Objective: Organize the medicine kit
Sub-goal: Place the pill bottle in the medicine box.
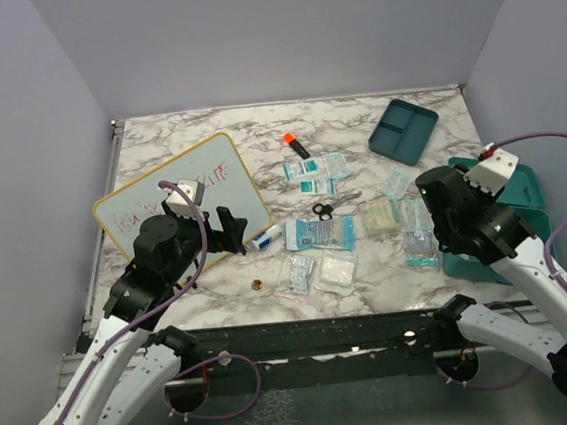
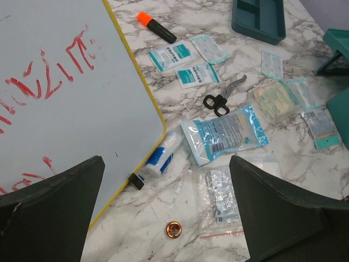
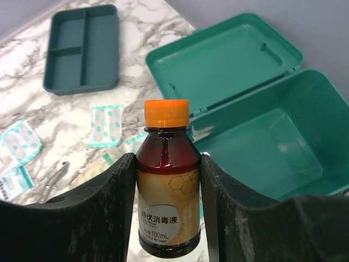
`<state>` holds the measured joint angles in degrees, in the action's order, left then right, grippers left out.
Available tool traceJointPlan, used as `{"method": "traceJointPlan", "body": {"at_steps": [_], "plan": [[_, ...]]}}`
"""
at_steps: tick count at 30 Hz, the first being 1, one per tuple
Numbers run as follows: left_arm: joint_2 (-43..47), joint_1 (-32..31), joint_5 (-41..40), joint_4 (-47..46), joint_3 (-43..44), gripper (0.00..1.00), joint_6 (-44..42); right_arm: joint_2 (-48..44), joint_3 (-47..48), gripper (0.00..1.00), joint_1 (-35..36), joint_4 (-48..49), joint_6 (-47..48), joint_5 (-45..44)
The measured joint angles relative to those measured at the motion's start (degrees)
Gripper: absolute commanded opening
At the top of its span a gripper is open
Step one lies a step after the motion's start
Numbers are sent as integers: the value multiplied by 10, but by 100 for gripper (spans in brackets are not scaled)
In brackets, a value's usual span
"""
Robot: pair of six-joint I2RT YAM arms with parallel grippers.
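The medicine kit is a teal case (image 3: 262,147) lying open at the table's right edge, its lid (image 3: 229,60) folded back; in the top view the case (image 1: 528,187) is partly hidden by my right arm. Its divided tray insert (image 1: 403,127) sits apart at the back right. My right gripper (image 3: 167,164) is shut on a brown bottle (image 3: 166,185) with an orange cap, held upright just left of the open case. My left gripper (image 2: 166,164) hangs open above the marble by the whiteboard's corner, holding nothing.
A yellow-framed whiteboard (image 1: 177,198) covers the left of the table. Scattered mid-table lie an orange marker (image 2: 157,27), black scissors (image 2: 221,98), a large blue-white packet (image 2: 223,134), a white-blue tube (image 2: 161,155), a small copper disc (image 2: 174,230) and several gauze and plaster packets (image 1: 315,169).
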<state>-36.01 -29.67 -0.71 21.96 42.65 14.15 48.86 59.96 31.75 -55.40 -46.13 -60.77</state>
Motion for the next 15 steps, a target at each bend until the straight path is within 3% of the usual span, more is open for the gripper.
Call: {"method": "traceJointPlan", "body": {"at_steps": [6, 15], "plan": [[13, -10, -2, 0, 0, 99, -1, -4, -33, 15, 0, -69, -83, -15], [25, -15, -4, 0, 0, 99, -1, 4, -60, 15, -31, -105, -126, -33]]}}
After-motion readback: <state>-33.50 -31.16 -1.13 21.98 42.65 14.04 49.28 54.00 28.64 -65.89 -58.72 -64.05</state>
